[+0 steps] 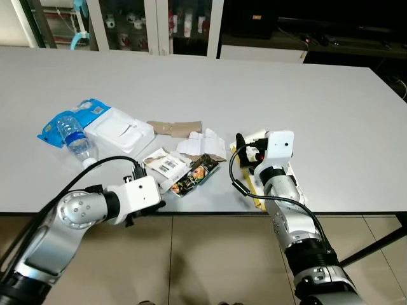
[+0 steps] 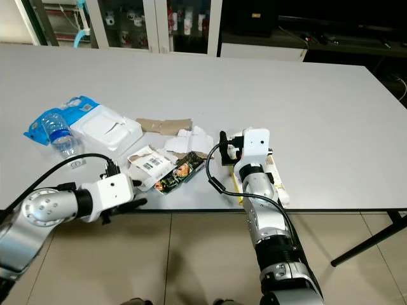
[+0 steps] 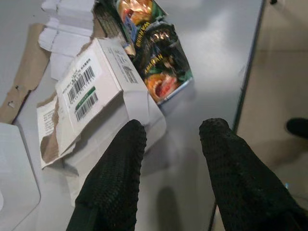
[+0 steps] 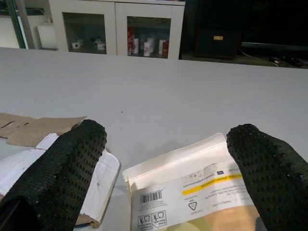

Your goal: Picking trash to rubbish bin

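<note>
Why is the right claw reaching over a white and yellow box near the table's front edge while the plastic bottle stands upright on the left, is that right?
Not quite: the plastic bottle lies on its side, as the left eye view shows. The right claw does hover open over the white and yellow box near the table's front edge.

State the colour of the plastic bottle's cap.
White; the plastic bottle's cap shows best in the left eye view.

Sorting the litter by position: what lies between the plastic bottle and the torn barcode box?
In the left eye view, a white plastic clamshell tray lies between the plastic bottle and the torn barcode box, overlapping a blue packet.
</note>
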`<state>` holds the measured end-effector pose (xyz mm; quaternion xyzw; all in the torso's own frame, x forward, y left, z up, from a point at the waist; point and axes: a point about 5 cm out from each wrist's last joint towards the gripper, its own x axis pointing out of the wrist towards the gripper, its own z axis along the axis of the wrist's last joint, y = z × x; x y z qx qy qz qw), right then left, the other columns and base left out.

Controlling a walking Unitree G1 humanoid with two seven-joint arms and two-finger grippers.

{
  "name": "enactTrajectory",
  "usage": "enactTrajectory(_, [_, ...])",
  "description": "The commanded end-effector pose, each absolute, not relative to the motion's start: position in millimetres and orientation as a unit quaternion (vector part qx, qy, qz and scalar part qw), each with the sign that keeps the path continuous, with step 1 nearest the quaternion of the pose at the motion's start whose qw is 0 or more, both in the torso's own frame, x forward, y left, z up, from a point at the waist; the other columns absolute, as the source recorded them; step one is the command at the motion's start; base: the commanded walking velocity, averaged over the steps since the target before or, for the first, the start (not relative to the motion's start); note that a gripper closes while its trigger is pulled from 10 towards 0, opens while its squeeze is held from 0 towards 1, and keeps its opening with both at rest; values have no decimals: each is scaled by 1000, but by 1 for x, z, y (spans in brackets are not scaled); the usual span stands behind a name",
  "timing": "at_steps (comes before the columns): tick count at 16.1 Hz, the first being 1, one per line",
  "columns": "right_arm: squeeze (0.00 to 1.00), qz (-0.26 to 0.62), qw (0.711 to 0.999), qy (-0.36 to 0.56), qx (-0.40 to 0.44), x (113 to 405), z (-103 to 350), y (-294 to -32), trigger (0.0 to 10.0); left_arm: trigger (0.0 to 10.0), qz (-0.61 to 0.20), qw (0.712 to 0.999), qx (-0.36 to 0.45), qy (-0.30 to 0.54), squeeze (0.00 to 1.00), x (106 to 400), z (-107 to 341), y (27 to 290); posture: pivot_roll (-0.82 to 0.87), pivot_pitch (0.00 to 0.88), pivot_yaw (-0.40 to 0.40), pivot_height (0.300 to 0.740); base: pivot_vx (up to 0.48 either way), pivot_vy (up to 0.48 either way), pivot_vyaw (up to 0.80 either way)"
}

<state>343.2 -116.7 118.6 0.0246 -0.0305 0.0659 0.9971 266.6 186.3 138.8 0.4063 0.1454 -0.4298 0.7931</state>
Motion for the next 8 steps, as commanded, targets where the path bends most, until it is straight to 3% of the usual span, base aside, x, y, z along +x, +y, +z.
enactTrajectory(1, [0,63,997,-19,28,342,114,-120,10000,10000,-445,777,417,158,0,262,136,184,24,57,-85,740,0,0,0])
enactTrajectory(4, [0,67,997,-19,30,342,114,-117,10000,10000,-428,756,461,181,0,262,124,191,20,58,-87,740,0,0,0])
enactTrajectory(8, [0,66,997,-18,31,342,115,-119,10000,10000,-406,756,478,186,0,266,120,193,19,59,-88,740,0,0,0])
